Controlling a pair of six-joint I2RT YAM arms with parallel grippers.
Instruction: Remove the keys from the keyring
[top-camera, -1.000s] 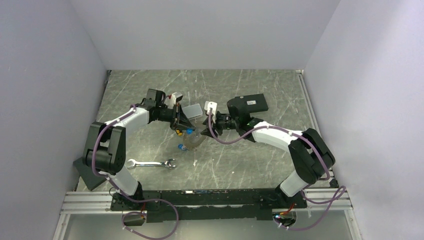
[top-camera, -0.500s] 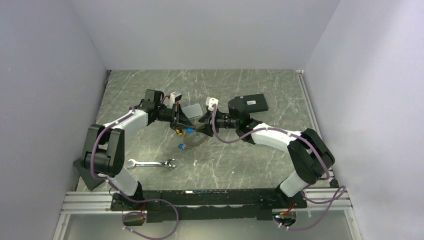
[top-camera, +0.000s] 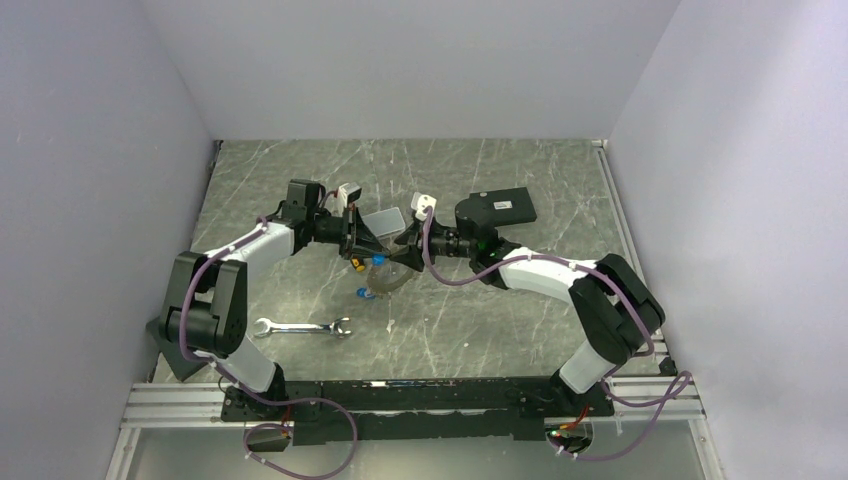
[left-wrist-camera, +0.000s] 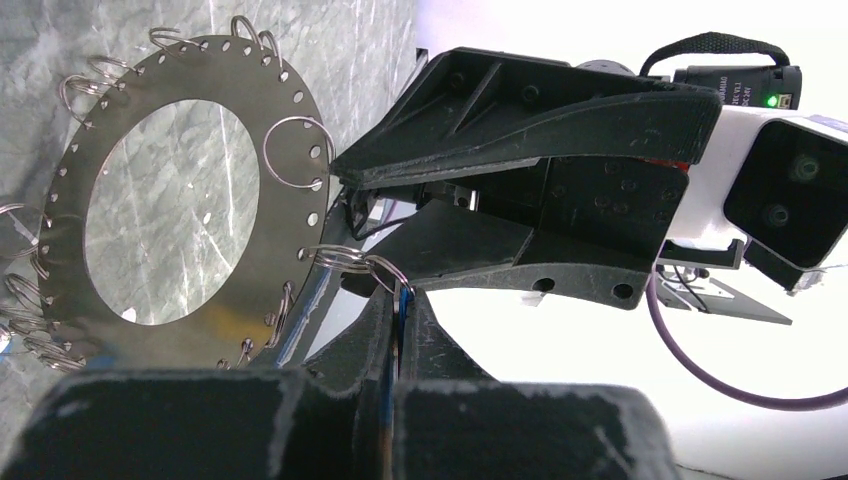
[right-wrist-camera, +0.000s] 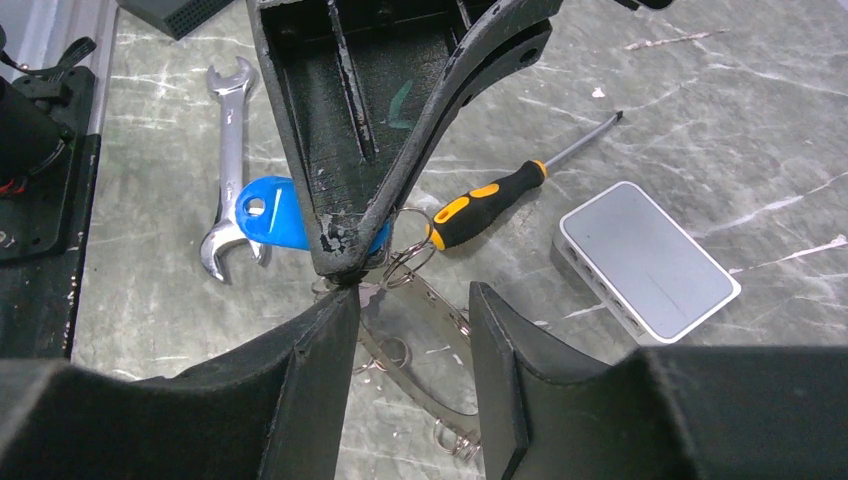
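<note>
- The wrench (top-camera: 300, 327) lay left of the keyring (left-wrist-camera: 200, 70), well apart from it and not needed.
- The left gripper (right-wrist-camera: 345, 250), at the keyring's left, had its fingers pressed together on a blue key (right-wrist-camera: 262, 212), probably to draw it off.
- The keyring stood tilted between both grippers, tied to that key by a small split ring (left-wrist-camera: 350, 260).
- The right gripper (right-wrist-camera: 412, 300), at the keyring's right, had its fingers spread astride the rim, seemingly to brace it. Whether they touched the rim could not be told.

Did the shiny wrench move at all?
No. The wrench lies in the same spot and at the same angle, just beyond the metal rail.
</note>
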